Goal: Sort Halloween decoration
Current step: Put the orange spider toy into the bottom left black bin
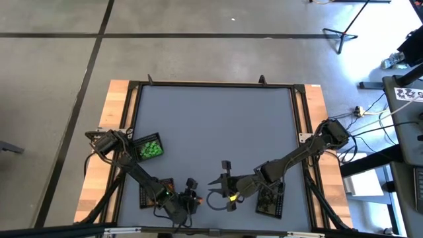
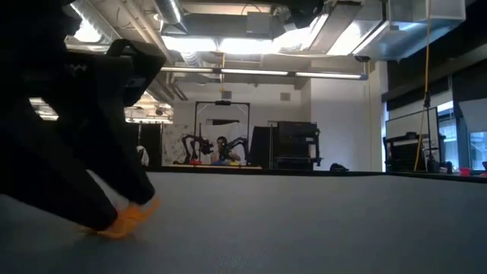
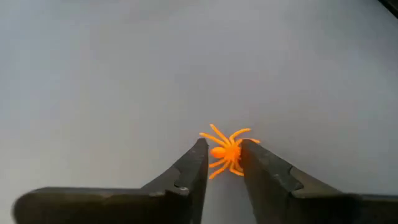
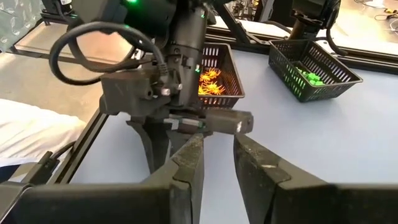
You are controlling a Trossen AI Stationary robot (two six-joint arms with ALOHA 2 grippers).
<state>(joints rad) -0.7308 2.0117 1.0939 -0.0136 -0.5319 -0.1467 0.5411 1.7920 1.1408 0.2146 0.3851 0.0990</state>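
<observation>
A: Where is the orange spider?

B: The orange spider (image 3: 227,152) lies flat on the grey table (image 1: 211,132), between the fingertips of the left hand (image 3: 221,155). The fingers stand slightly apart; whether they press the spider cannot be told. In the low view it shows as an orange shape (image 2: 129,217) under the dark fingers.

A: And the right hand?

B: The right hand (image 4: 217,146) hangs just beside the left one, fingers narrowly apart, holding nothing.

A: What does one view add?

B: The right wrist view shows a black mesh tray (image 4: 227,74) holding orange trinkets (image 4: 210,84) and a second tray (image 4: 317,65) holding green ones (image 4: 308,76). The high view places a third tray (image 1: 271,201) under the right arm. The low view shows the room: ceiling lights, racks, another robot station far behind.
</observation>
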